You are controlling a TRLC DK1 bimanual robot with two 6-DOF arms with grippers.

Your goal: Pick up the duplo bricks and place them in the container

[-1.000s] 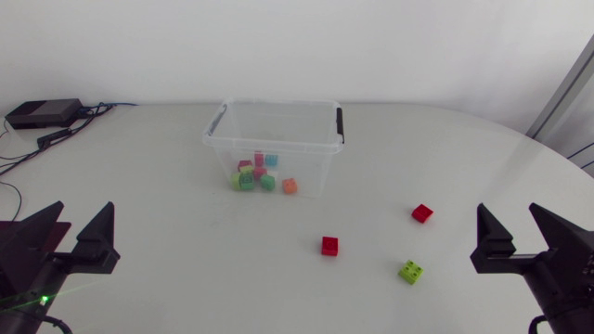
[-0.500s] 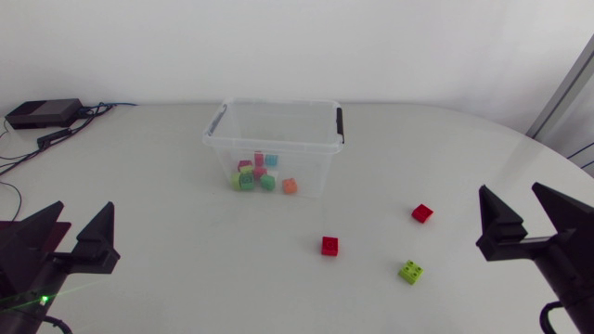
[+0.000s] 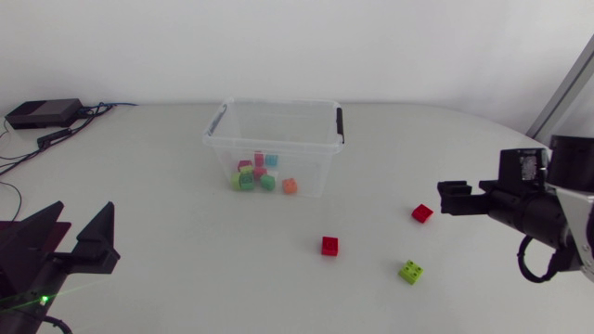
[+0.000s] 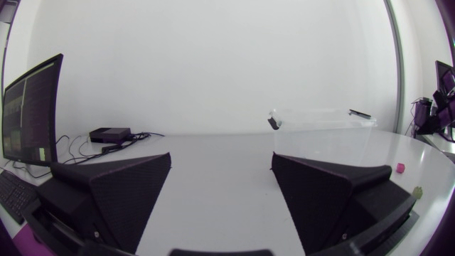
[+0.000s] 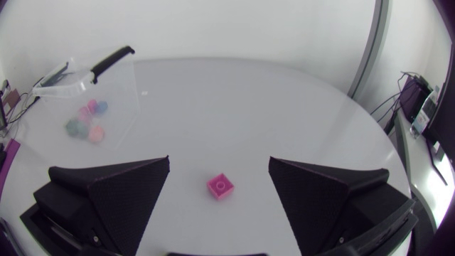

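- Your left hand (image 3: pixel 85 208): low at the left edge of the worktop (image 3: pixel 167 223), fingers wide apart.
- Container (image 3: pixel 269 146): clear plastic tub with an open top and dark handles (image 3: pixel 340 125) at both ends. It stands toward the far middle, with pink, green, blue and orange bricks (image 3: pixel 260 174) heaped inside.
- Loose on the worktop: one red brick (image 3: pixel 329 245) in front of the tub, a second red brick (image 3: pixel 422 212) further right, and a lime-green brick (image 3: pixel 411 271) closest to the near edge.
- Your right hand (image 3: pixel 445 198): fingers apart, just right of the second red brick, which lies ahead between them.
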